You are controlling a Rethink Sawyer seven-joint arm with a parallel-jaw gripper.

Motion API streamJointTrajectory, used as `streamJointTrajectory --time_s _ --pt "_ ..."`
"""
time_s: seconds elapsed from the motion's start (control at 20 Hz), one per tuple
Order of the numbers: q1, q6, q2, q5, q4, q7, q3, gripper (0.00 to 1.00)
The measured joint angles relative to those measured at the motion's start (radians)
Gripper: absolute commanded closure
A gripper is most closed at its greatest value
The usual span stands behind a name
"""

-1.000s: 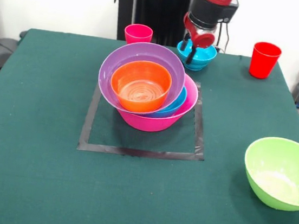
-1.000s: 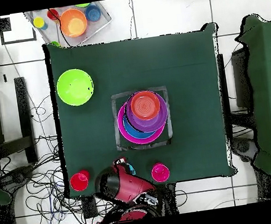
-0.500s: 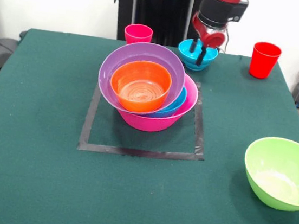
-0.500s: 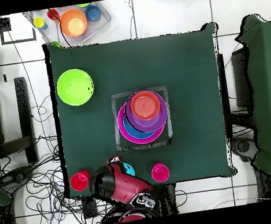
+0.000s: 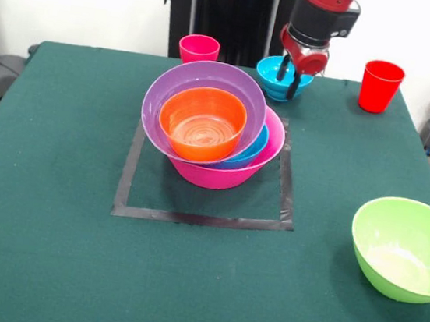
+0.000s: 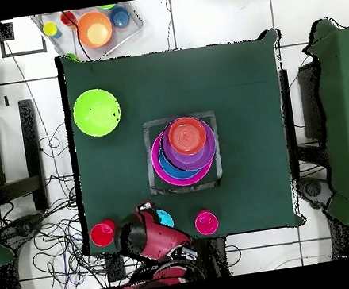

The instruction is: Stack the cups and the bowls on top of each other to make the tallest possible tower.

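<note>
The gripper (image 5: 288,82) is hanging over the small blue bowl (image 5: 278,78) at the far edge of the desk (image 5: 47,250), its fingers spread apart and straddling the bowl's rim, one inside and one outside, probably readying a pinch. The tower (image 5: 213,125), orange bowl in purple in blue in pink, is sitting just in front of the fingers, with the pink-red cup (image 5: 199,49) and red cup (image 5: 380,85) flanking them, so straight up looks the freest way out.
</note>
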Motion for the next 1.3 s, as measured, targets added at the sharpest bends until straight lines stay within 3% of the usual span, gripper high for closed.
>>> streamJointTrajectory --time_s 0.6,0.8,0.85,1.0,1.3 --pt "-0.062 -0.128 0.093 0.0 0.0 0.0 0.047 0.0" --pt "-0.068 -0.135 0.091 0.0 0.005 0.0 0.052 0.0" --pt "-0.069 -0.134 0.09 -0.001 0.005 0.0 0.054 1.0" --pt "-0.068 -0.131 0.09 -0.001 0.007 0.0 0.053 1.0" --pt "0.002 -0.109 0.053 0.005 0.036 0.0 0.02 1.0"
